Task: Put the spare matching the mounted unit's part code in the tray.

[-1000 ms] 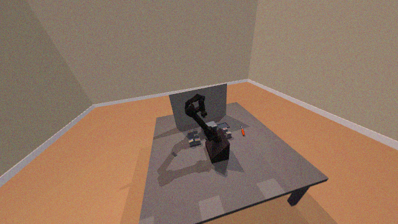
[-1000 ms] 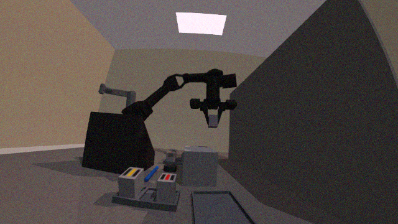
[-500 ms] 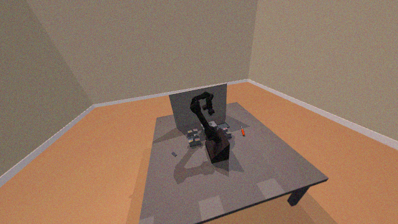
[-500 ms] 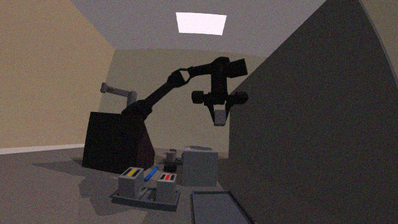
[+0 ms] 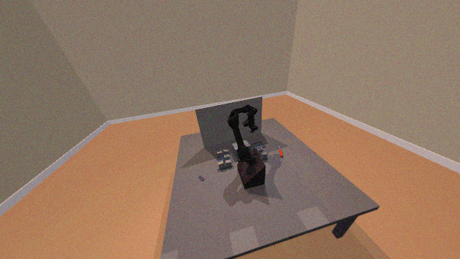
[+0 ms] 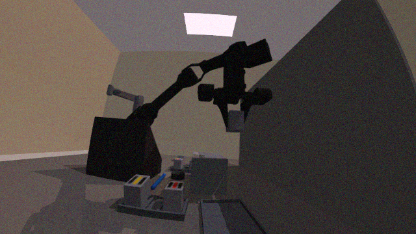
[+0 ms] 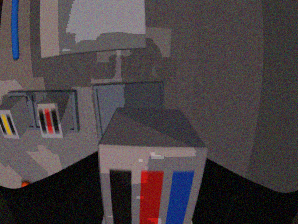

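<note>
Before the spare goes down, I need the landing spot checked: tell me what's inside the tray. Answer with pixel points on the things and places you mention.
Nothing shows in the visible part of the tray (image 6: 221, 200) (image 7: 96, 112); the held block (image 7: 152, 127) hides its near part in the wrist view.

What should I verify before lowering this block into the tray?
1. Block gripped in the hand: ok.
2. Stripes readable: ok, black, red, blue.
3. Stripes match the mounted unit's code: cannot tell, no code on its back is readable.
4. Tray free of other blocks: ok, none seen inside.
5. Block resting in tray: not ok, held above the table.
</note>
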`<state>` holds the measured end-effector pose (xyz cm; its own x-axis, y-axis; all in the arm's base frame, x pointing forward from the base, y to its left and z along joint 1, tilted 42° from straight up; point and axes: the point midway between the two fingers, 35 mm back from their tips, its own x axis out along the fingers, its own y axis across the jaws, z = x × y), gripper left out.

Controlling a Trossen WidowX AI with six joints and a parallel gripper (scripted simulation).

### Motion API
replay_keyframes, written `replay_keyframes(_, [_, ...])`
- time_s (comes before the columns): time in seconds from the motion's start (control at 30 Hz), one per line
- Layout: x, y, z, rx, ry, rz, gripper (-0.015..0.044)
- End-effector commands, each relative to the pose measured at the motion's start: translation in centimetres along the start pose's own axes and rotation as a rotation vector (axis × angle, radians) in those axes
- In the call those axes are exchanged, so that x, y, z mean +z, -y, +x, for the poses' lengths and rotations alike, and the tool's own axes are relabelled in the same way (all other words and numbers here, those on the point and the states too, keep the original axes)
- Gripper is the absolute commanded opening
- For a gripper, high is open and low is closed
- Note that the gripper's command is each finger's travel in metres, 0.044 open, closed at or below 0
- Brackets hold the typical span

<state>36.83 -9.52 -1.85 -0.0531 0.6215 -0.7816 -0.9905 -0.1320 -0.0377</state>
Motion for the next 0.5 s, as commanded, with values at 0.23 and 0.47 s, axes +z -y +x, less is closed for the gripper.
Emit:
replay_keyframes(0.23, [-5.7, -1.5, 1.4, 0.009, 0.034, -0.065, 0.0000])
replay_keyframes(0.47, [-6.0, -1.6, 1.9, 0.008, 0.036, -0.070, 0.0000])
